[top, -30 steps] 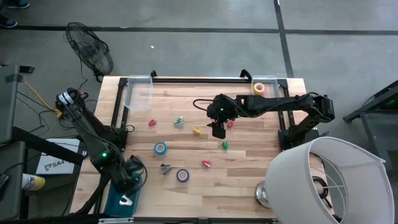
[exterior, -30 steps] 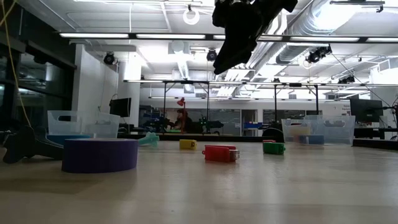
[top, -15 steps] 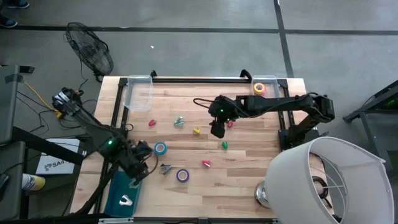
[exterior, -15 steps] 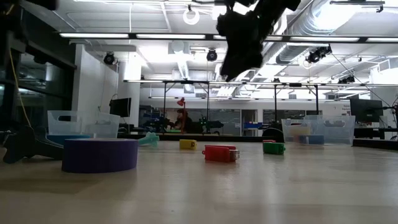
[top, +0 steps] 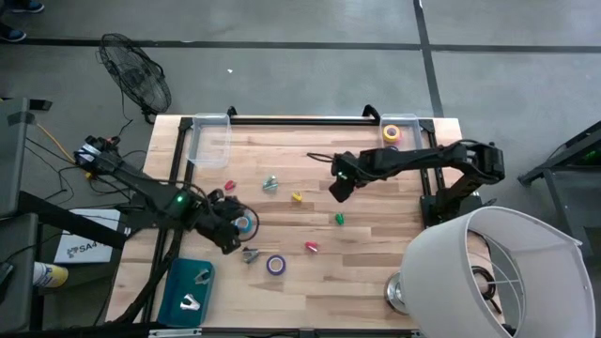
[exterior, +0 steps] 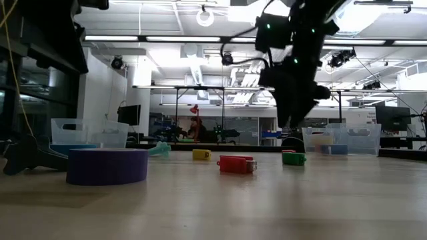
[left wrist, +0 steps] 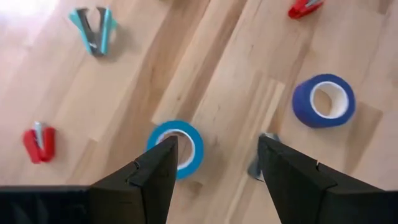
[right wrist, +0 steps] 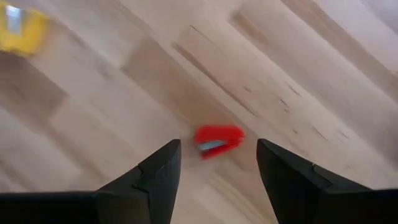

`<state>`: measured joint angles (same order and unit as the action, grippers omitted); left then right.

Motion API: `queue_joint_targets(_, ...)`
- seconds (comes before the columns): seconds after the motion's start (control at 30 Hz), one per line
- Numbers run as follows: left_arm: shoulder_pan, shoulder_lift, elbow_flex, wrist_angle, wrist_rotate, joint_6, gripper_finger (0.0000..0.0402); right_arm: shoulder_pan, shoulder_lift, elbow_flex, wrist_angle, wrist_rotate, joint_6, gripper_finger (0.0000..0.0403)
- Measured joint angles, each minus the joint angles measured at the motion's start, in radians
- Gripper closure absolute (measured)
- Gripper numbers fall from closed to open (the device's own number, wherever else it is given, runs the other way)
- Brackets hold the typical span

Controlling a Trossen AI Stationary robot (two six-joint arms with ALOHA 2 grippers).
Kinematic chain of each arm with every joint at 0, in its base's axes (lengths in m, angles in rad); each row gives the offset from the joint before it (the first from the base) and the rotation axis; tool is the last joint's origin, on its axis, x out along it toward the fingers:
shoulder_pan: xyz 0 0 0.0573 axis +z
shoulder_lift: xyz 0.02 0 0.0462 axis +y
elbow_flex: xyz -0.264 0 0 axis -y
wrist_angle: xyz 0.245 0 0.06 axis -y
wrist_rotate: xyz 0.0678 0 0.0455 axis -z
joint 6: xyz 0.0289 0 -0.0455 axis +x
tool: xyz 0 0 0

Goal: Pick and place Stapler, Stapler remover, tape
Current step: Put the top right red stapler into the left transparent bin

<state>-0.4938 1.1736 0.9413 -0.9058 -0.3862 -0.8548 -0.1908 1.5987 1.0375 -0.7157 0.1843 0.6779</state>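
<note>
Now the left gripper (left wrist: 214, 168) hangs open over the light-blue tape roll (left wrist: 176, 148) at the high view's centre-left. Right of centre, the right gripper (right wrist: 217, 171) spreads open above a red stapler (right wrist: 218, 140).

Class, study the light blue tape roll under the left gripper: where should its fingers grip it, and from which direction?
The blue tape roll lies flat, hollow centre up, so come straight down from above. The left gripper is open; probably best to close across the ring's outer rim.

Tape roll (top: 243, 223) lies beside remover (top: 250, 253).
</note>
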Motion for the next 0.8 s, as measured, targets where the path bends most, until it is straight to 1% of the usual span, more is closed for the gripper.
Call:
queue_joint_targets(0.03,0.003,0.0,0.0,0.0,-0.007,0.016,0.0183,-0.01,0.0,-0.012,0.006,0.0,-0.024,0.0202)
queue_joint_targets(0.1,0.004,0.0,0.0,-0.001,-0.01,0.044,0.0183,-0.03,0.0,-0.031,0.012,0.0,-0.14,0.0202)
queue_joint_targets(0.4,0.003,0.0,0.0,-0.002,-0.002,0.122,0.0183,-0.071,0.0,-0.109,0.013,-0.004,-1.051,0.0202)
queue_joint_targets(0.5,0.003,0.0,0.0,-0.002,-0.001,0.129,0.0183,-0.071,0.0,-0.136,0.034,0.007,-1.292,0.0205)
queue_joint_targets(0.57,0.003,0.0,0.0,-0.002,-0.001,0.129,0.0183,-0.071,0.0,-0.151,0.067,0.008,-1.404,0.0205)
queue_joint_targets(0.63,0.003,0.0,0.0,-0.002,-0.001,0.129,0.0183,-0.071,0.0,-0.16,0.099,-0.001,-1.48,0.0205)
queue_joint_targets(0.8,0.003,0.0,0.0,-0.002,-0.006,0.129,0.0183,-0.078,0.0,-0.17,0.17,-0.023,-1.597,0.0206)
